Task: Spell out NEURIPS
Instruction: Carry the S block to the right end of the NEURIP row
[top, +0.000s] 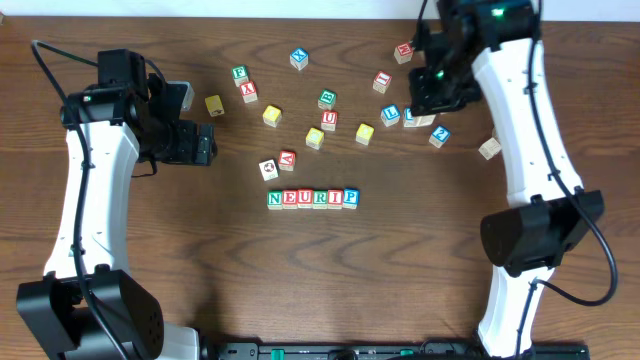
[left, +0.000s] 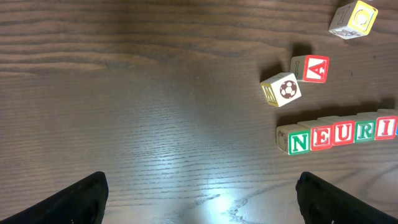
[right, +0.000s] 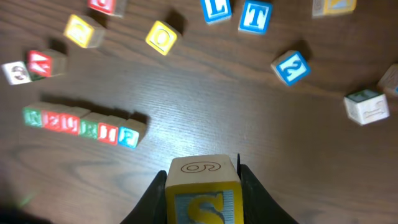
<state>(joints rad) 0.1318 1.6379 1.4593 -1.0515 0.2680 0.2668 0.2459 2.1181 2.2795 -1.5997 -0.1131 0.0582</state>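
Note:
Six cubes stand in a row reading NEURIP (top: 312, 198) at the table's middle. The left wrist view shows the row's N (left: 299, 140), E (left: 321, 137), U (left: 342, 134), R (left: 364, 131) and I (left: 385, 128); the blue P (right: 129, 135) ends the row in the right wrist view. My right gripper (right: 202, 177) is shut on the yellow S cube (right: 202, 196) and holds it above the table, at the back right (top: 432, 98). My left gripper (left: 199, 190) hangs open and empty left of the row, with the fingers (left: 84, 200) wide apart.
Loose cubes lie scattered behind the row: a red A (top: 287, 160), a soccer-ball cube (top: 268, 169), yellow ones (top: 272, 114), blue L (right: 216, 9), T (right: 255, 15) and 2 (right: 290, 67). A pale cube (top: 489, 148) lies by the right arm.

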